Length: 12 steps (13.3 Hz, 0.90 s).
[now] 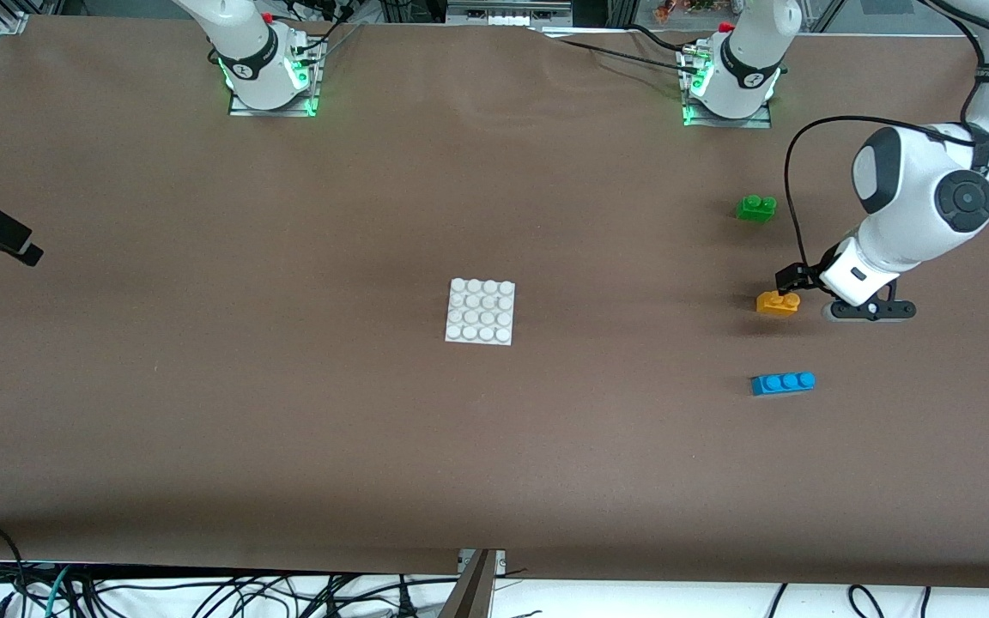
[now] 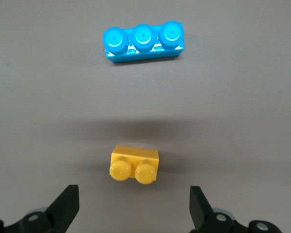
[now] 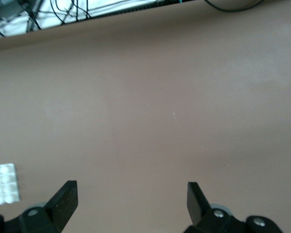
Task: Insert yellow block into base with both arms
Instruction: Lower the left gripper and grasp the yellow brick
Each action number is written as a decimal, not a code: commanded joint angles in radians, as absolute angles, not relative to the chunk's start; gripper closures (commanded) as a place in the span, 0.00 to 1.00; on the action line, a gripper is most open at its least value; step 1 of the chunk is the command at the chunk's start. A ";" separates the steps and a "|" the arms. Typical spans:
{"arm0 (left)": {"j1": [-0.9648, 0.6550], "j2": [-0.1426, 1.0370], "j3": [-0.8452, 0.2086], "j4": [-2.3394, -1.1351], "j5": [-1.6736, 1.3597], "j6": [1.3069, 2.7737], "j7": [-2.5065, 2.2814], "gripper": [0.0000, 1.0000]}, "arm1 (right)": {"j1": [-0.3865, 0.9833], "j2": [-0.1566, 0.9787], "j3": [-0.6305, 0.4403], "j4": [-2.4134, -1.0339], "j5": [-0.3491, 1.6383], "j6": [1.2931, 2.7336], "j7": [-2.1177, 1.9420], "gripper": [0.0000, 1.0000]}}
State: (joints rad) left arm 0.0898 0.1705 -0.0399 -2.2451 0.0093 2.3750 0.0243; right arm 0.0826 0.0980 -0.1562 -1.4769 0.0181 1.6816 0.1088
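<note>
Brown table (image 1: 203,386): green brick (image 1: 755,208), blue brick (image 1: 782,383) flank yellow block (image 1: 778,302).

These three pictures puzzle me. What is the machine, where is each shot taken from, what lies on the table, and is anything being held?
Two white robot arms stand at a brown table. The big picture looks down from a high camera facing them. The other two come from cameras on the arms' wrists, with two black fingers at each picture's lower edge.

In the middle lies a white studded base. Toward the left arm's end lie three toy bricks: green, yellow block, and blue, nearest the camera.

The left gripper is low beside the yellow block, open, not touching it. The right gripper is open over bare table, waiting. Nothing is held.
</note>
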 commanded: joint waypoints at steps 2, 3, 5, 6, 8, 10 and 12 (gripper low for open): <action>0.121 0.248 -0.046 -2.260 -0.050 2.456 0.101 0.00 | 0.041 0.070 -0.117 -1.510 -0.003 1.649 0.035 0.00; 0.121 0.270 -0.046 -2.261 -0.058 2.482 0.126 0.00 | 0.041 0.081 -0.118 -1.493 -0.005 1.644 0.034 0.00; 0.130 0.316 -0.046 -2.261 -0.060 2.525 0.138 0.00 | 0.041 0.084 -0.120 -1.491 -0.006 1.649 0.035 0.00; 0.130 0.318 -0.046 -2.266 -0.061 2.526 0.137 0.00 | 0.041 0.086 -0.120 -1.491 -0.006 1.651 0.035 0.00; 0.130 0.318 -0.049 -2.272 -0.080 2.528 0.138 0.00 | 0.041 0.086 -0.120 -1.491 -0.005 1.652 0.035 0.00; 0.130 0.327 -0.051 -2.272 -0.080 2.537 0.138 0.00 | 0.051 0.090 -0.115 -1.491 -0.005 1.652 0.038 0.00; 0.130 0.354 -0.051 -2.281 -0.080 2.580 0.138 0.00 | 0.052 0.092 -0.112 -1.491 -0.005 1.652 0.038 0.00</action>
State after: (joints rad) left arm 0.1224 0.3340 -0.0426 -2.2667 -0.0436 2.5327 0.1024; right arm 0.0637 0.0951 -0.1289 -1.4953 0.0056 1.6624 0.0534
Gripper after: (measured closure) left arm 0.000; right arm 0.000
